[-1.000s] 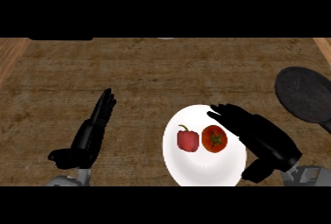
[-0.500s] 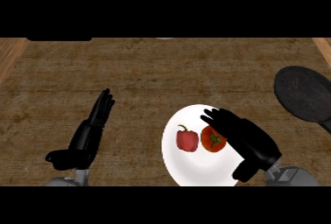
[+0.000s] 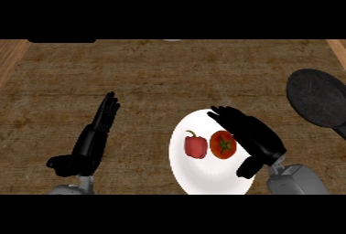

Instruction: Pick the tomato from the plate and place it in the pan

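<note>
Tomato (image 3: 222, 145) on plate (image 3: 202, 180), red pepper (image 3: 195, 145) just at its 9 o'clock. Right hand (image 3: 256, 139) at its 3, fingers (image 3: 228, 115) released, nothing held. Prob smooth, roundish, soft: cup the sides. Pan (image 3: 316, 97) twd 2.

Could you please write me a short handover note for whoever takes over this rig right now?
Left hand: open, fingers straight, resting at the view's left, holding nothing.
Right hand: open, over the plate's right side, right beside the tomato, not curled round it.
Tomato: on the plate, beside a red pepper.
Pan: at the right edge, apart from the plate.
Done: right hand brought to the tomato.
Left: grasp the tomato, lift it, carry it right, set it in the pan.
</note>
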Available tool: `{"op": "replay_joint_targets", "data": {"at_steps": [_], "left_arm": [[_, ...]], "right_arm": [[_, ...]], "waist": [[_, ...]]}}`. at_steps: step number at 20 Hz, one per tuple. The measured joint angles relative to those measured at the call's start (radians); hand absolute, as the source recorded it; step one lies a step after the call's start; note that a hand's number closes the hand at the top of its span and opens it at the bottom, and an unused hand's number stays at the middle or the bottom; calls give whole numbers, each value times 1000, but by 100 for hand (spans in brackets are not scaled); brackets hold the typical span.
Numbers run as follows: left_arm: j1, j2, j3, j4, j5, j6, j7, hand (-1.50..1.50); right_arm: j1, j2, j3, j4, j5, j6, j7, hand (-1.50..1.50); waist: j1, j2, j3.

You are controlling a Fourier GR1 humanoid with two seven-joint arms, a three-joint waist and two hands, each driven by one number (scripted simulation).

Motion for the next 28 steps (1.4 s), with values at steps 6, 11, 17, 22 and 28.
{"op": "replay_joint_targets", "data": {"at_steps": [6, 11, 17, 22, 28], "left_arm": [[2, -20, 17, 6, -22, -17, -1, 0], [4, -27, 26, 12, -35, -31, -4, 0], [14, -34, 28, -4, -42, -39, 9, 0], [5, -38, 45, 18, -42, -51, -6, 0], [15, -39, 53, -9, -37, -58, 8, 0]], "right_arm": [[-24, 70, 2, 96, 76, -21, 1, -150], [-75, 78, 4, 180, 120, 3, -26, 150], [-125, 54, 15, 275, 203, -57, -120, 150], [-120, 54, -4, 290, 236, -124, -168, 150], [-82, 67, -48, 228, 238, -236, -195, 150]], "waist": [[1, 0, 0], [2, -2, -3], [2, -12, -13], [0, -15, -16], [-2, -7, -6]]}}
